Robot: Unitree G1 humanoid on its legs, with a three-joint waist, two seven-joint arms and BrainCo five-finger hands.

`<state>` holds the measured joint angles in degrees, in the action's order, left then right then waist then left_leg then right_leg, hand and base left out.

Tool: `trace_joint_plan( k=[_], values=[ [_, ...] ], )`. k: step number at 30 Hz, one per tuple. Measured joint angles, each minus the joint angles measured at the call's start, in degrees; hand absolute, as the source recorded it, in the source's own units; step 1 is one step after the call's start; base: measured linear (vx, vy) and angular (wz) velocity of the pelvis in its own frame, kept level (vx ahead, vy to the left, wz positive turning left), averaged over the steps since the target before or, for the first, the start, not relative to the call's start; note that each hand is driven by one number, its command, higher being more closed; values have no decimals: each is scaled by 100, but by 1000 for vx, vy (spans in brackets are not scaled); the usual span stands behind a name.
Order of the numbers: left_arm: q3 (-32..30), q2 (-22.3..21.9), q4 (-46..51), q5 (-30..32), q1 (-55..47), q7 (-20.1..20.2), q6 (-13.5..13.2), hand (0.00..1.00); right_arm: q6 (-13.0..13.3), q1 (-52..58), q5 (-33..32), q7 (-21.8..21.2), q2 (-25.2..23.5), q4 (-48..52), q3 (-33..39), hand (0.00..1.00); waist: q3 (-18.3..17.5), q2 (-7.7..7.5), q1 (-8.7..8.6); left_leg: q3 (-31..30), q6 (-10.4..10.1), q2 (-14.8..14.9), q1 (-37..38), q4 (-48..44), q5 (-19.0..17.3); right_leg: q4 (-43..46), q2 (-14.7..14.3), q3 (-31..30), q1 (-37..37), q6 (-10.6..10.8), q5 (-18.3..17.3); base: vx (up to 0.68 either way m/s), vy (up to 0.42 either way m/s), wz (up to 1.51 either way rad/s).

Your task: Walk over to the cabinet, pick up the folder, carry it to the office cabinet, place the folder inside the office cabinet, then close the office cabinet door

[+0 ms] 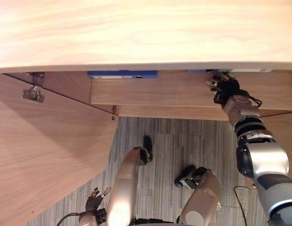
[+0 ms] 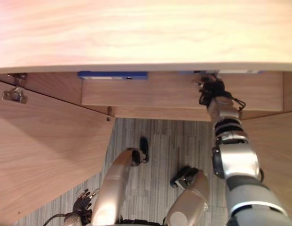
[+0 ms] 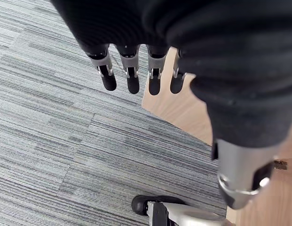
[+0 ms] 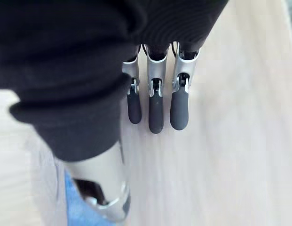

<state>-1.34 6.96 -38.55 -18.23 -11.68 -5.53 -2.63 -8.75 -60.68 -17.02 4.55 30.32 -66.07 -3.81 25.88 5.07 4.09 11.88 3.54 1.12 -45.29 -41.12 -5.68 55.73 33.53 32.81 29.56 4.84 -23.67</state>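
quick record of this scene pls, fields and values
cabinet: light wood top, inside open to view
left door: swung open
folder: blue, inside cabinet, edge showing just under the top
right hand: raised to the cabinet opening, to the right of folder, fingers straight, holding nothing
left hand: low by left door, over the carpet, fingers straight, holding nothing
stage: folder looks placed; door not yet closed

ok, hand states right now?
Left hand: open, fingers straight, holding nothing.
Right hand: open, fingers straight, up at the cabinet.
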Motion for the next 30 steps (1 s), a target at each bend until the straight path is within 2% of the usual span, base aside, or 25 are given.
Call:
trace_joint_plan(
  k=[3,7,14,16,19,26,29,30],
  values=[
    [14,15,85,149,-43,40,-4,0,-92,0,1072,-116,57,-130,-427,0,-8,1,-23,8,-20,-58,322,644,303,-424,-106,188,-243,-29,200,10,-47,6],
    [69,49,162,249,-105,190,-8,0,-128,28,1872,-339,55,-162,-537,0,-23,15,-38,63,-61,-81,783,1596,774,-1028,-337,326,-472,-78,494,11,-61,-4],
    [98,73,233,466,-95,404,-11,0,-107,253,2526,-772,39,-168,-524,0,-49,34,-61,86,-188,-77,1621,3026,1490,-1840,-753,465,-899,-127,800,33,-81,-9],
    [106,77,238,663,-80,414,-15,0,-57,357,2636,-832,5,-167,-414,0,-69,32,-45,70,-298,-63,1898,3499,1729,-2022,-881,486,-1006,-134,840,64,-95,-7],
    [109,76,245,913,-66,404,-15,0,-10,497,2760,-833,-156,-167,-191,0,-81,31,-44,62,-388,-24,2169,3808,1850,-2172,-1003,503,-1181,-135,854,73,-110,-7],
    [89,7,315,1407,-30,256,2,0,59,1423,3182,-866,-995,-95,1016,0,-346,28,-25,26,-487,77,2846,3919,1845,-2611,-1264,660,-2027,-100,873,66,-91,1],
    [87,-8,277,1672,-11,237,62,0,53,1926,3145,-779,-1526,-81,1632,0,-544,3,26,69,-557,276,3010,3919,1792,-3022,-1596,638,-2274,-126,1020,25,-56,-21],
    [78,-5,176,1890,8,231,122,0,37,2292,2943,-532,-1893,1,1849,0,-652,-29,43,177,-590,437,3095,3918,1759,-3318,-1838,544,-2355,-178,1144,-8,-70,-48]
  ],
)
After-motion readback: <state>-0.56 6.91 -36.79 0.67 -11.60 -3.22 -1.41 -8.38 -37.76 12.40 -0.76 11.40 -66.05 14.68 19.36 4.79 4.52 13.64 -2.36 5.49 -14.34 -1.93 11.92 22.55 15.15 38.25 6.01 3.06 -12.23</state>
